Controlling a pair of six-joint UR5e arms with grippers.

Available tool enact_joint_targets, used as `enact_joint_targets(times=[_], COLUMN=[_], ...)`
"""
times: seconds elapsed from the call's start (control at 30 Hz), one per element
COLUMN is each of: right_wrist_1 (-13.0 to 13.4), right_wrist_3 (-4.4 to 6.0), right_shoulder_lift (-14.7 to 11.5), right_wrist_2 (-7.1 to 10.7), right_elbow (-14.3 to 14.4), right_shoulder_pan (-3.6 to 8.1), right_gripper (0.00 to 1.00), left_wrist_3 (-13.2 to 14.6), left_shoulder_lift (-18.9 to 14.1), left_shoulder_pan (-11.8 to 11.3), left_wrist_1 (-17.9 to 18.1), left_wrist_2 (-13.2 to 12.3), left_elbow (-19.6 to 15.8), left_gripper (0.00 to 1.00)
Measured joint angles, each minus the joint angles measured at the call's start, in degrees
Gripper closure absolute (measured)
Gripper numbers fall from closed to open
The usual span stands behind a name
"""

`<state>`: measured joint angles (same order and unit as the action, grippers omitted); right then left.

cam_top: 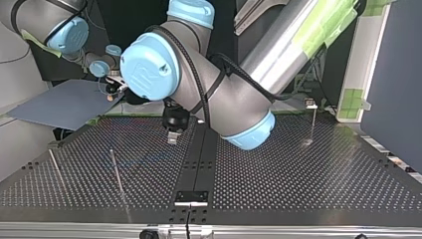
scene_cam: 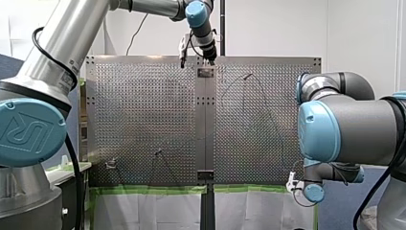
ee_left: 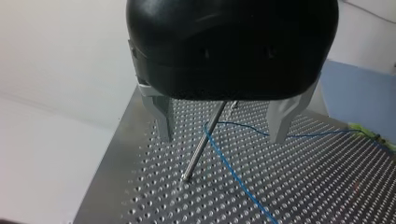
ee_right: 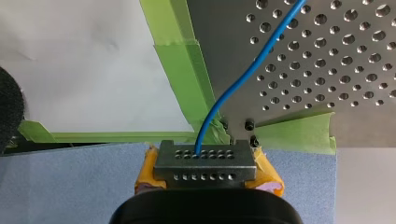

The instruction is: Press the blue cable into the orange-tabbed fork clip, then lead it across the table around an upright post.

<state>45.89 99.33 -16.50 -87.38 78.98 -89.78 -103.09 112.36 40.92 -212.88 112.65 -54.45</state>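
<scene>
The thin blue cable (ee_right: 243, 77) runs over the perforated table (scene_cam: 143, 110) from my right gripper (ee_right: 205, 156), which is shut on its end at the table's near corner. Its yellow pads show behind perforated metal plates. At the far end of the table my left gripper (ee_left: 222, 126) hangs open, its metal fingers (ee_left: 161, 116) high above a thin upright post (ee_left: 198, 149). The cable (ee_left: 233, 175) passes close beside that post, well below the fingers. In the top view my left gripper (cam_top: 172, 135) is high above the table. No orange-tabbed clip shows clearly.
More thin posts (cam_top: 118, 174) (cam_top: 312, 124) stand on the table. Green tape (ee_right: 187, 60) lines the near edge. A blue-grey sheet (cam_top: 59, 104) lies under my right gripper (cam_top: 113, 89). A dark seam plate (cam_top: 196, 169) runs down the table's middle.
</scene>
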Motion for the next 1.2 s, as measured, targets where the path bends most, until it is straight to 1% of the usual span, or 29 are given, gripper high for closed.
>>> enact_joint_targets(times=[0.17,0.27,0.63,0.8,0.9,1.0,1.13,1.2], right_wrist_1=[0.0,0.0,0.0,0.0,0.0,0.0,0.0,0.0], right_wrist_3=[0.0,0.0,0.0,0.0,0.0,0.0,0.0,0.0], right_shoulder_lift=[0.01,0.01,0.01,0.01,0.01,0.01,0.01,0.01], right_wrist_2=[0.01,0.0,0.01,0.08,0.09,0.1,0.11,0.19], right_elbow=[0.0,0.0,0.0,0.0,0.0,0.0,0.0,0.0], right_shoulder_pan=[-0.07,-0.08,-0.1,-0.14,-0.16,-0.16,-0.17,-0.19], right_gripper=[1.0,1.0,1.0,1.0,1.0,1.0,1.0,1.0], left_wrist_3=[1.53,1.88,1.93,1.16,0.9,0.93,1.0,0.94], left_shoulder_lift=[-0.01,-0.01,-0.01,-0.17,-1.22,-2.66,-4.45,-5.48], left_shoulder_pan=[0.05,0.05,0.14,0.34,0.22,-0.08,-0.79,-1.15], left_wrist_1=[0.69,0.85,0.97,0.94,1.72,3.1,4.86,5.87], left_wrist_2=[-0.42,-0.45,-0.74,0.03,0.97,1.09,0.0,-0.94], left_elbow=[-0.01,-0.01,0.0,-0.4,-1.65,-3.15,-4.97,-5.99], left_gripper=[0.0,0.0,0.0,0.0,0.0,0.0,0.0,0.0])
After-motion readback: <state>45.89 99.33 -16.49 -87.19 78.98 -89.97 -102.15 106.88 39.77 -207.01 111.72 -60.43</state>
